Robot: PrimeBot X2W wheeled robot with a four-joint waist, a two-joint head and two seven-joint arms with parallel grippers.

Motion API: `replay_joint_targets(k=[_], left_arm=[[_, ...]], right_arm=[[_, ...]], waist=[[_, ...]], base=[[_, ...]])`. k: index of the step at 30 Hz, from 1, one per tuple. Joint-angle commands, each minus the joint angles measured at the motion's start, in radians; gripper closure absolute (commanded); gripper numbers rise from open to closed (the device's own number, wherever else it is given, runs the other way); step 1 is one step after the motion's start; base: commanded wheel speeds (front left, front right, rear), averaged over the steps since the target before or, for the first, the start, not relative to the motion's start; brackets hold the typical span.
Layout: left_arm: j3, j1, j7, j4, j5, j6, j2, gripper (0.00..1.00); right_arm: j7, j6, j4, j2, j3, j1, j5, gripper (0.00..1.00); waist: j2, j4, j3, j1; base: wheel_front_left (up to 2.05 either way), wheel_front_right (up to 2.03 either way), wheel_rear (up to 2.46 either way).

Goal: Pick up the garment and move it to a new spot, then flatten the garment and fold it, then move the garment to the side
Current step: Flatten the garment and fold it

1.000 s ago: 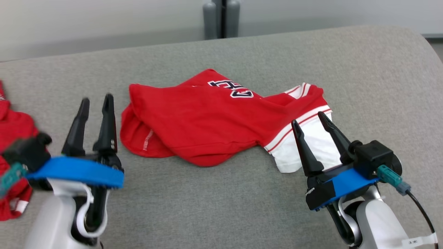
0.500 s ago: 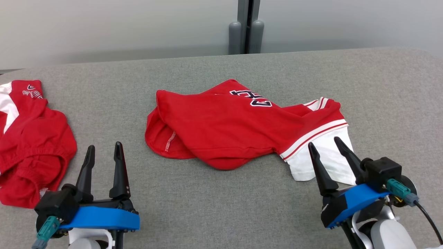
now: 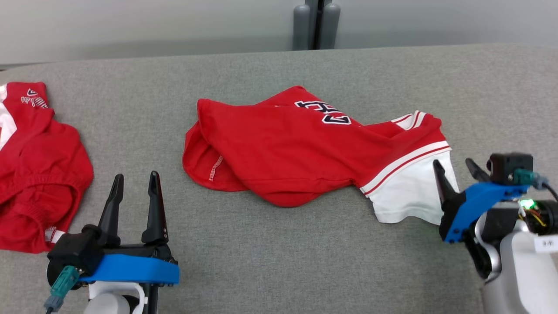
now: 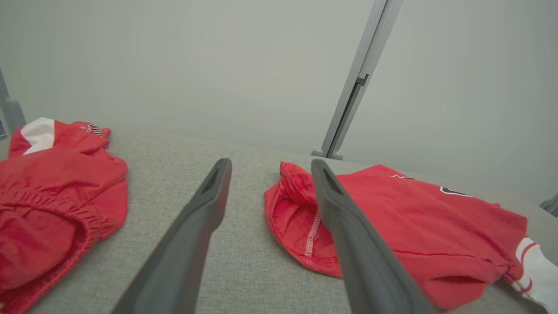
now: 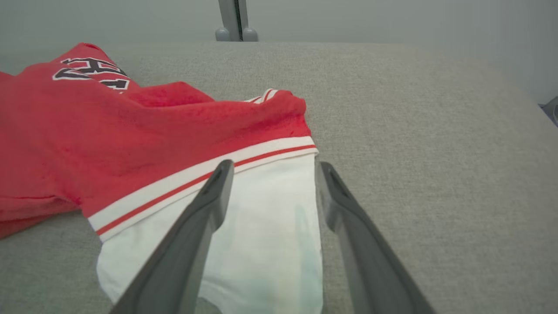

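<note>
Red garment [image 3: 296, 152], white edge [image 3: 409, 198] beside right gripper [image 3: 452, 162], grey surface [image 3: 305, 253] around.

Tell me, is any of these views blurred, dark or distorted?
Head view: sharp, evenly lit, only a faint shadow under the garment. Left wrist view: the grey post leans; left gripper looks soft up close. Right wrist view: white panel clear, no glare.

The left gripper [image 3: 135, 176] and right gripper [image 3: 452, 163] each have two dark tapered fingers [image 3: 153, 205], a blue bracket [image 3: 130, 271] and a black block [image 3: 72, 257] with a teal plug [image 3: 64, 280]; the pale right forearm [image 3: 518, 270] bears a white label [image 3: 546, 244] and green light [image 3: 527, 203].
</note>
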Motion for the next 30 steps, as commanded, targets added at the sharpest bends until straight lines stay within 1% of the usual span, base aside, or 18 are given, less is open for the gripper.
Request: replay_joint_targets(k=[1, 4, 5, 13, 15, 17, 18, 19, 21, 23, 27, 30], left_arm=[[-0.008, -0.024, 0.001, -0.004, 0.009, -0.006, 0.003, 0.00], [-0.013, -0.041, 0.005, -0.004, 0.012, -0.009, 0.003, 0.00], [-0.013, -0.041, 0.005, -0.004, 0.012, -0.009, 0.003, 0.00], [-0.029, -0.083, 0.008, 0.002, 0.017, -0.021, 0.004, 0.00], [-0.032, -0.095, 0.006, 0.009, 0.017, -0.025, 0.005, 0.00], [-0.035, -0.100, 0.004, 0.019, 0.018, -0.030, 0.006, 0.00], [-0.036, -0.101, 0.003, 0.024, 0.018, -0.032, 0.005, 0.00], [-0.036, -0.104, 0.003, 0.027, 0.018, -0.034, 0.004, 0.00], [-0.034, -0.103, 0.001, 0.034, 0.018, -0.031, 0.002, 0.00], [-0.033, -0.095, 0.001, 0.039, 0.017, -0.029, -0.001, 0.00], [-0.028, -0.084, -0.001, 0.053, 0.012, -0.034, -0.004, 0.00], [-0.027, -0.073, -0.002, 0.059, 0.010, -0.034, -0.007, 0.00]], right_arm=[[0.013, 0.001, 0.051, -0.001, -0.027, -0.057, -0.023, 0.00], [0.028, 0.001, 0.136, -0.001, -0.071, -0.131, -0.052, 0.00], [0.028, 0.001, 0.136, -0.001, -0.071, -0.131, -0.052, 0.00], [0.039, 0.001, 0.357, -0.001, -0.207, -0.298, -0.162, 0.00], [0.043, 0.001, 0.405, -0.001, -0.225, -0.326, -0.192, 0.00], [0.056, 0.001, 0.461, 0.001, -0.216, -0.340, -0.211, 0.00], [0.055, 0.001, 0.483, 0.002, -0.205, -0.345, -0.210, 0.26], [0.046, 0.002, 0.504, 0.006, -0.187, -0.353, -0.200, 1.00], [0.026, 0.002, 0.520, 0.002, -0.170, -0.359, -0.189, 1.00], [-0.010, 0.000, 0.507, -0.021, -0.177, -0.364, -0.172, 1.00], [-0.060, 0.000, 0.449, -0.062, -0.214, -0.337, -0.164, 1.00], [-0.066, 0.000, 0.397, -0.093, -0.255, -0.307, -0.177, 1.00]], waist=[[-0.0001, 0.015, 0.022, 0.0000], [-0.0001, 0.028, 0.042, 0.0000], [-0.0001, 0.028, 0.042, 0.0000], [-0.0001, 0.060, 0.085, 0.0000], [-0.0001, 0.066, 0.093, 0.0000], [-0.0001, 0.068, 0.096, 0.0000], [-0.0001, 0.068, 0.097, 0.0000], [-0.0001, 0.067, 0.097, 0.0000], [-0.0001, 0.060, 0.093, 0.0000], [-0.0001, 0.051, 0.084, 0.0000], [-0.0001, 0.029, 0.058, 0.0000], [-0.0001, 0.013, 0.037, 0.0000]], base=[[0.00, 0.00, 0.00], [0.00, 0.00, 0.00], [0.00, 0.00, 0.00], [0.00, 0.00, 0.00], [0.00, 0.00, 0.00], [0.00, 0.00, 0.00], [0.00, 0.00, 0.00], [0.00, 0.00, 0.00], [0.00, 0.00, 0.00], [0.00, 0.00, 0.00], [0.00, 0.00, 0.00], [0.00, 0.00, 0.00]])
